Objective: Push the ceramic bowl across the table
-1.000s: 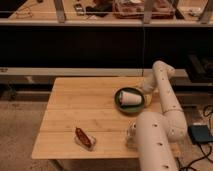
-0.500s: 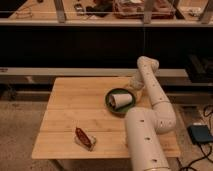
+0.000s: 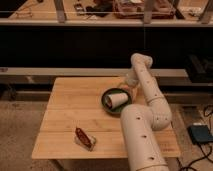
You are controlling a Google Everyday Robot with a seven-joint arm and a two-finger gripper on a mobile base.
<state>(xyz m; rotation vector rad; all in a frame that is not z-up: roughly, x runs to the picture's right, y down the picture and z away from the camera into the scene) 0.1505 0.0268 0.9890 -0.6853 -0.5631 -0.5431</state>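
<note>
Plank-seamed bamboo bench (image 3: 75, 102) bearing a shallow, round, dark-green ceramic bowl (image 3: 116, 110), with a white cup (image 3: 116, 100) lying inside. The claw (image 3: 130, 82) is spread wide at the bowl's 1 o'clock.

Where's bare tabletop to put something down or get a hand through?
Free: left half of the table, from its left edge to the ceramic bowl, behind the reddish packet. Crowded: right side, where the pincer hangs by the bowl's far rim, a white cup lies in the bowl, and the arm covers the front-right.
</note>
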